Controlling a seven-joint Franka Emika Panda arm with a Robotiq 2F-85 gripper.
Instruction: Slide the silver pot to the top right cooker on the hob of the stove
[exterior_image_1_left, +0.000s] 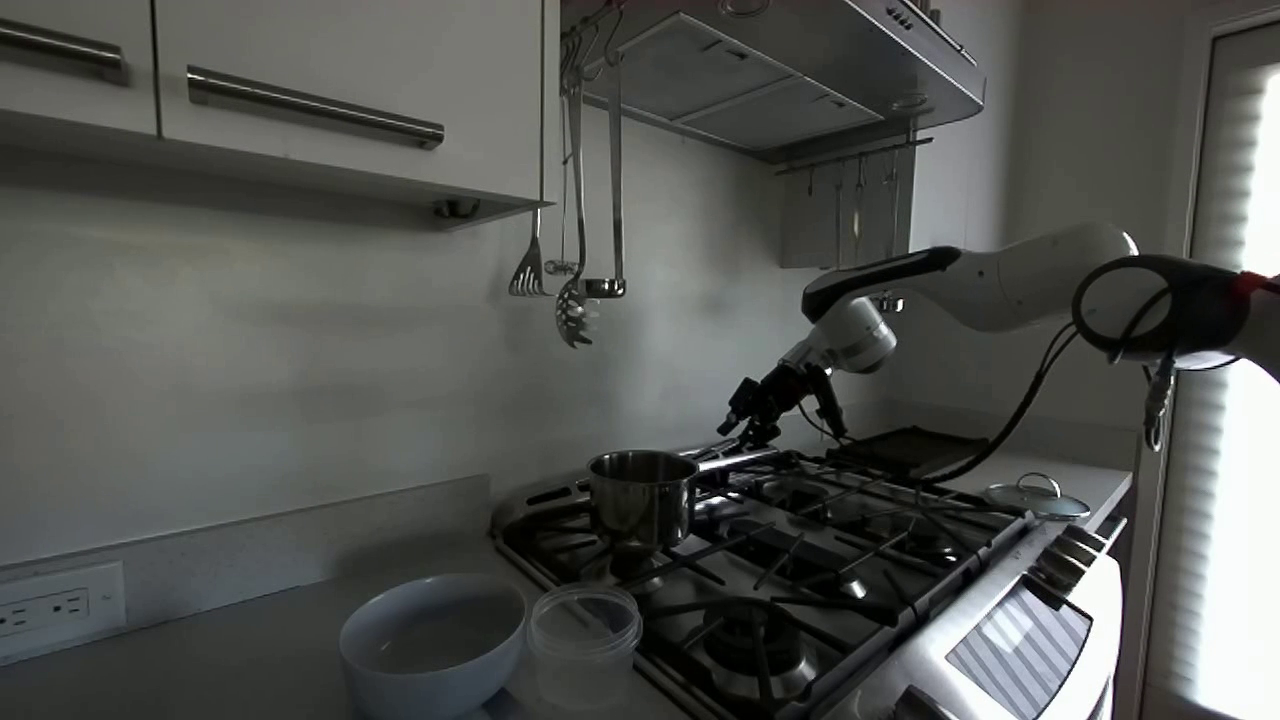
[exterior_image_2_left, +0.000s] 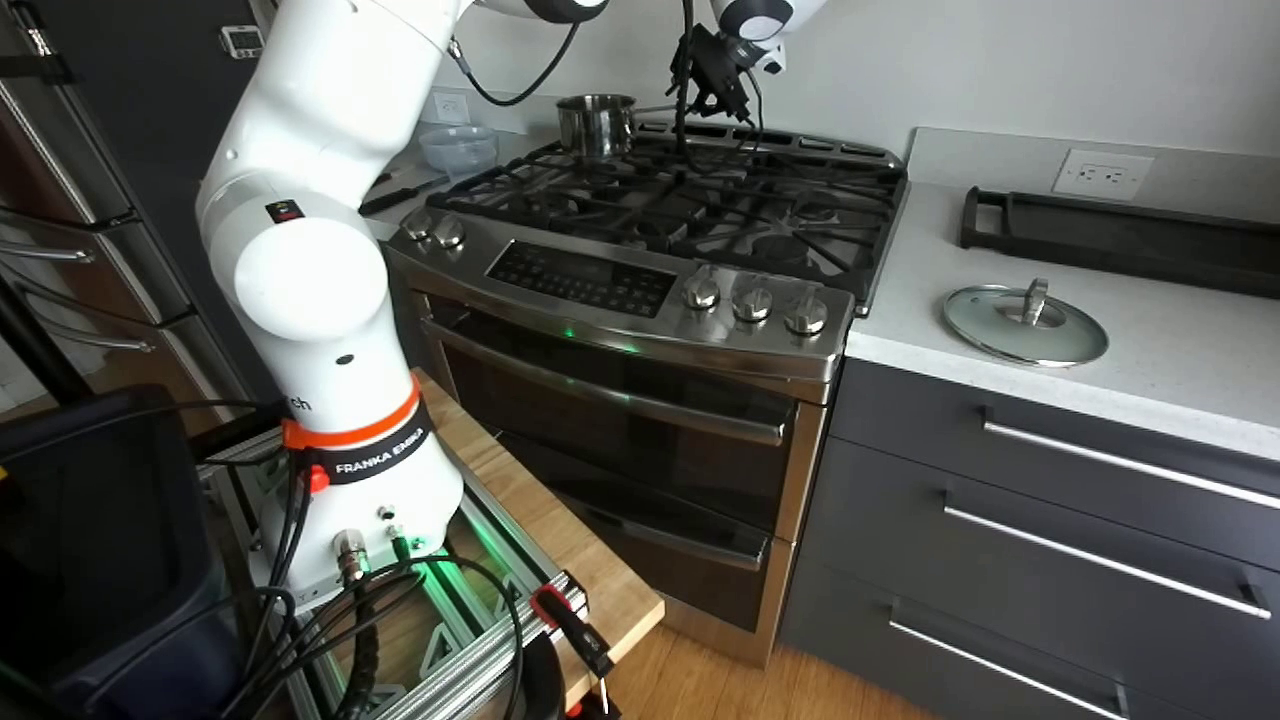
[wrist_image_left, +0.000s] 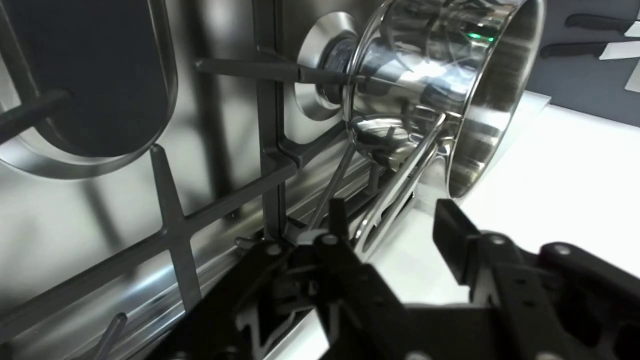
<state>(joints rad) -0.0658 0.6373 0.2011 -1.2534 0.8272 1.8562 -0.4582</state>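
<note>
Wrist view: hand (wrist_image_left: 392, 217) near the silver pot (wrist_image_left: 420, 70), two fingers (wrist_image_left: 452, 235) spread well apart
Hand state: released; handle (wrist_image_left: 400, 181) of the pot shows in the gap, nearer one finger, can't tell if touching
Stove (exterior_image_2_left: 600, 340): stainless front, row of knobs (exterior_image_2_left: 752, 303) and a dark panel (exterior_image_2_left: 575, 280), in an exterior view
Pot place: upright on the grate (wrist_image_left: 272, 71) of the hob (exterior_image_2_left: 690, 190), at the back left burner (wrist_image_left: 311, 52) as seen from the knob side, in both exterior views
Handle line: points off the pot along the rear of the hob, toward the hand
Top right burner (exterior_image_2_left: 815, 207): other side of the hob, well apart from the pot
Arm (exterior_image_1_left: 1030, 275): white, stretched over the hob, hand low by the rear wall (exterior_image_1_left: 330, 400)
Desk (exterior_image_1_left: 250, 660), pot side: white bowl (exterior_image_1_left: 420, 690) and clear tub (exterior_image_1_left: 585, 675) just beside each other, contact unclear
Desk, far side: glass lid (exterior_image_2_left: 1010, 335) flat, grip up; black tray (exterior_image_2_left: 1120, 258) behind it, near the wall
Knives (wrist_image_left: 575, 50): two, black grips, past the pot rim in wrist view, blades cut by the frame edge
Hanging tools: spatula (exterior_image_1_left: 527, 272), ladle (exterior_image_1_left: 605, 288) in an exterior view, in front of the wall, above pot level
</note>
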